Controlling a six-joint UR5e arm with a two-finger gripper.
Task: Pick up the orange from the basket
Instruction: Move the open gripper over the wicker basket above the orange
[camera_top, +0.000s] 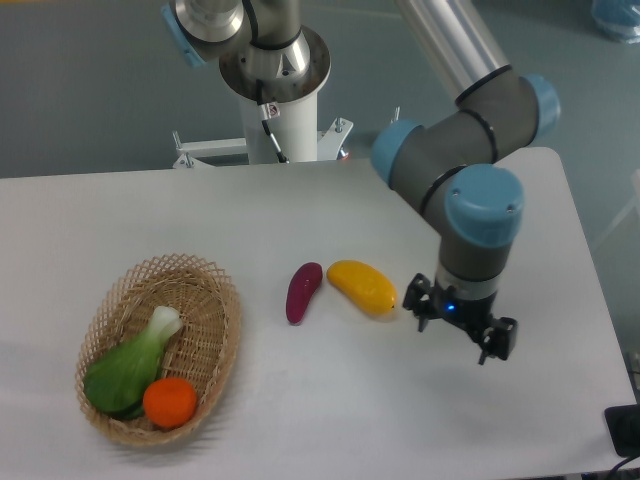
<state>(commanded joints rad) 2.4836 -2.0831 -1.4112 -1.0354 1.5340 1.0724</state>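
The orange (169, 401) lies in the near end of the tan wicker basket (216, 294) at the table's left front, touching a green vegetable (128, 367). My gripper (455, 334) hangs over the right half of the table, far to the right of the basket and just right of a yellow fruit. Its two black fingers are spread apart with nothing between them.
A yellow mango-like fruit (363, 286) and a purple vegetable (303, 291) lie side by side near the table's middle, between gripper and basket. The arm's white base column (280, 110) stands behind the table's far edge.
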